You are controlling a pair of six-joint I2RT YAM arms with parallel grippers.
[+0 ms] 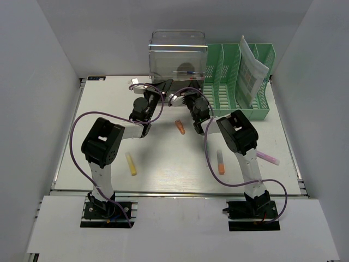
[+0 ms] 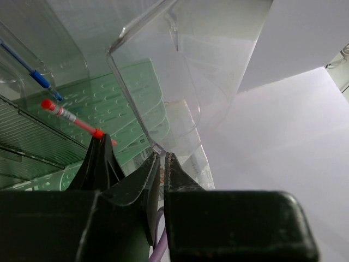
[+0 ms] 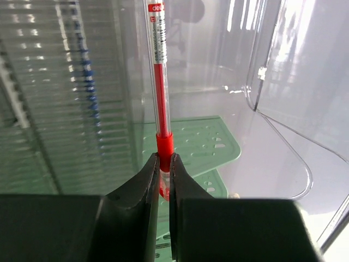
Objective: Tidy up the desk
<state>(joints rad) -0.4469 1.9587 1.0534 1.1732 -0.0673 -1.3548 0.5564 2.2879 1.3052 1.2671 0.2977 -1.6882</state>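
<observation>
The off-white desk (image 1: 109, 114) carries a clear plastic drawer unit (image 1: 178, 54) at the back. My left gripper (image 1: 163, 86) is at the unit's front. In the left wrist view the gripper (image 2: 162, 155) is shut on the corner edge of the unit's raised clear lid (image 2: 163, 82). My right gripper (image 1: 175, 98) is just right of it. In the right wrist view the gripper (image 3: 164, 158) is shut on a red pen (image 3: 160, 76) that points into the unit. The red pen also shows in the left wrist view (image 2: 68, 115). A blue pen (image 2: 32, 68) lies inside the unit.
A green slotted file rack (image 1: 240, 82) with a paper packet (image 1: 252, 68) stands right of the drawer unit. Loose on the desk are an orange marker (image 1: 180, 127), a yellow highlighter (image 1: 131, 164), another orange marker (image 1: 221, 162) and a pink pen (image 1: 267, 158).
</observation>
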